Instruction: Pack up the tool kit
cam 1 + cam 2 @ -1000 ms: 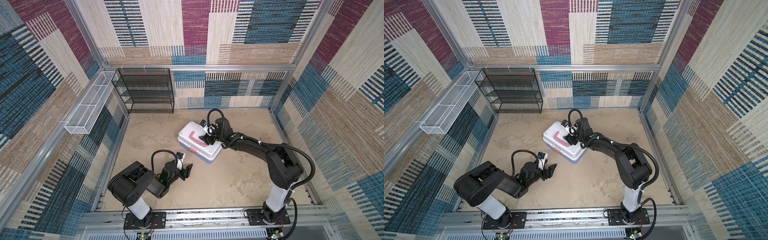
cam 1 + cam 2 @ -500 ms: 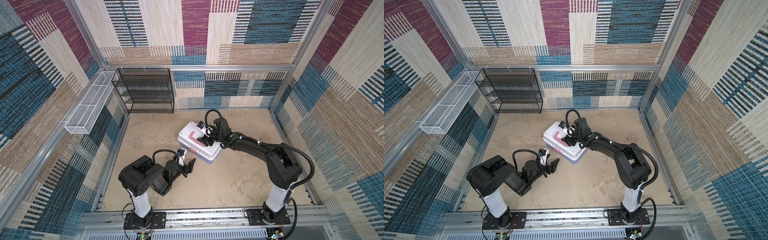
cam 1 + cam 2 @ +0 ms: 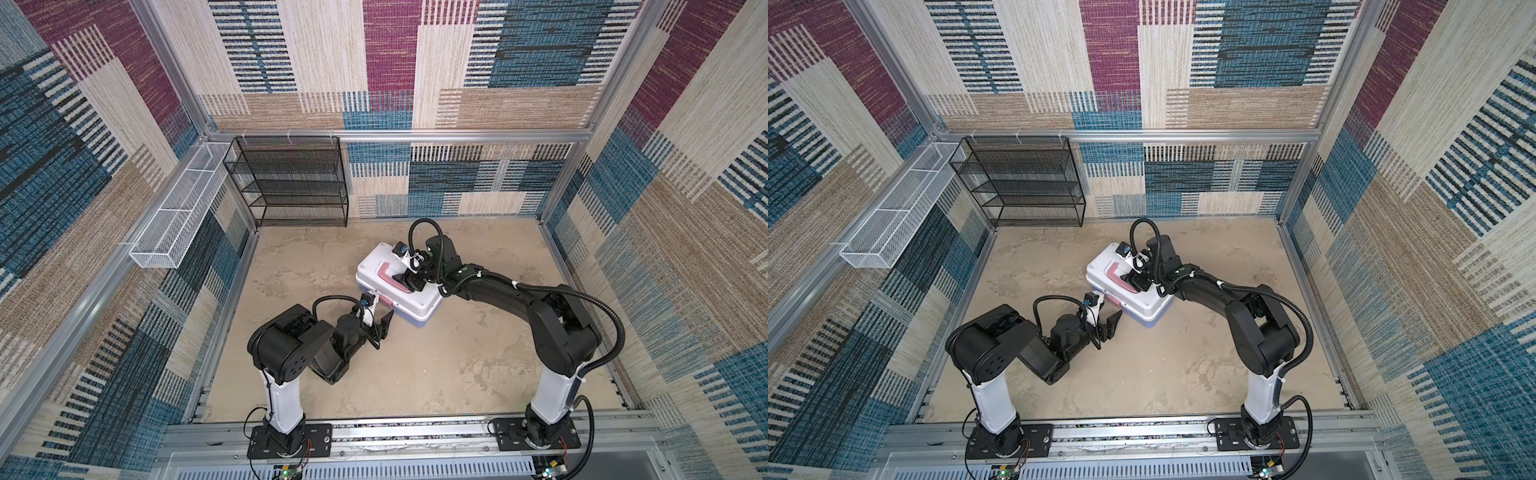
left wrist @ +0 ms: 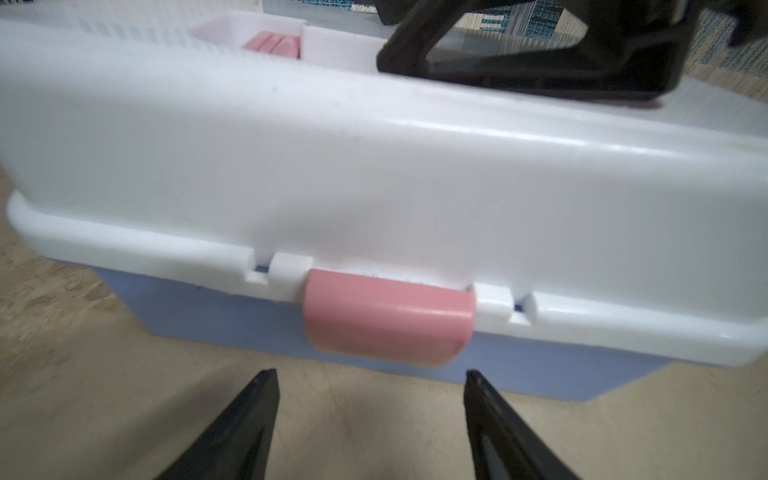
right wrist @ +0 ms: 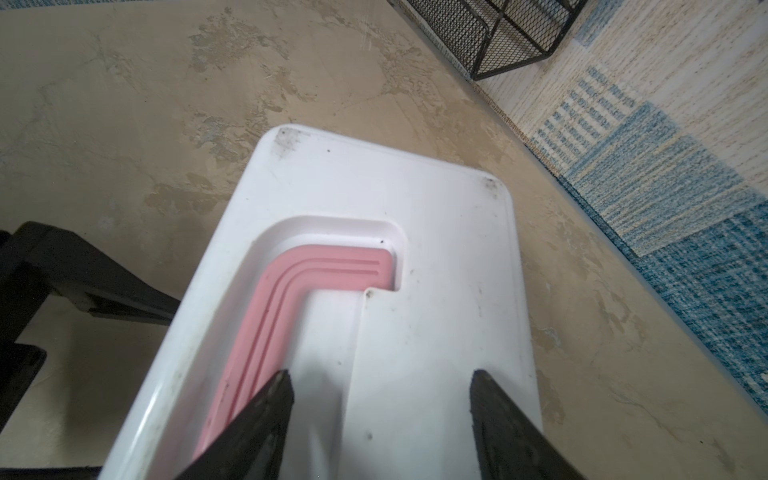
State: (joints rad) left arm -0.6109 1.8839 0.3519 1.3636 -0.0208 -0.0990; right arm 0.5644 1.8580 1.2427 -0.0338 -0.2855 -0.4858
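Rectangular plastic tool kit (image 3: 415, 305) sits near the middle of the floor, set at an angle, a little toward the back wall; its white lid (image 4: 374, 166) is down on the light blue base (image 4: 216, 316); no loose tools in view, so packing looks done and the step in hand is probably closing and latching.

Right gripper (image 5: 380, 374) is over the lid top, jaws apart, nothing between them; one finger lies over the flat pink handle (image 5: 291, 291) in its recess, the other over bare white plastic; looks like it presses or steadies the lid, contact can't be confirmed.

Left gripper (image 4: 370, 374) is low, just in front of the kit's long side, jaws apart and empty, lined up either side of the pink latch (image 4: 388, 322); apart from it, not touching.

Latch hangs over the base; can't tell if it has snapped shut; next move likely calls for the left gripper to go forward and push the latch flat to the base while the right holds the lid down; risk is the light box sliding.

Surface is a mottled beige tabletop (image 3: 457, 365), bare apart from the kit; walls are patchwork woven panels in blue, magenta and tan on an aluminium frame; black wire-mesh shelf rack (image 3: 291, 183) stands at the back wall; white wire-mesh basket (image 3: 178, 212) hangs on the left wall.
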